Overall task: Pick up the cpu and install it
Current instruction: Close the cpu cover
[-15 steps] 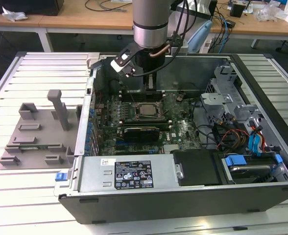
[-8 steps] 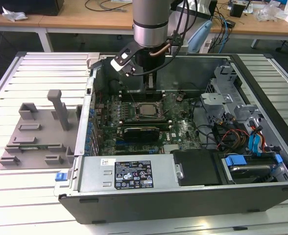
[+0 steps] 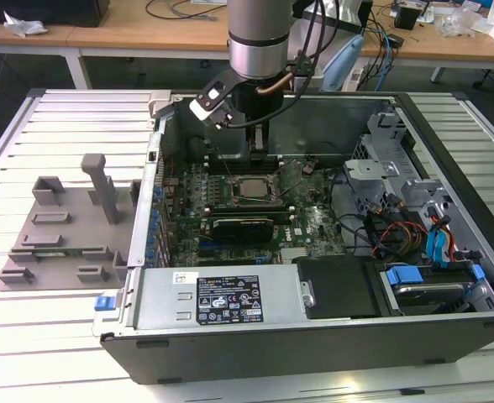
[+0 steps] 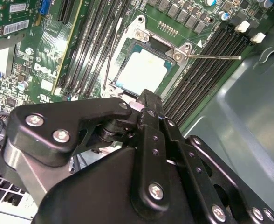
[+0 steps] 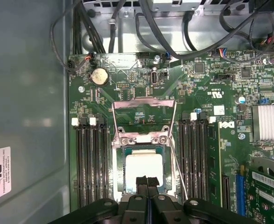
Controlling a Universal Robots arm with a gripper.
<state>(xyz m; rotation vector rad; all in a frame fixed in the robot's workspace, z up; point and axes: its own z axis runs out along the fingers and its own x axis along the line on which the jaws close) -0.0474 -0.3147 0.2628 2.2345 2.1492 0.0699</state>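
Socket frame (image 5: 120, 169) holds cpu (image 5: 144, 165); exterior view adds grey fixture (image 3: 58, 250).

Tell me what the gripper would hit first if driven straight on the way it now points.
Most likely the cpu, lying in its socket just beyond the shut gripper in the first wrist view. The gap left between them cannot be told.
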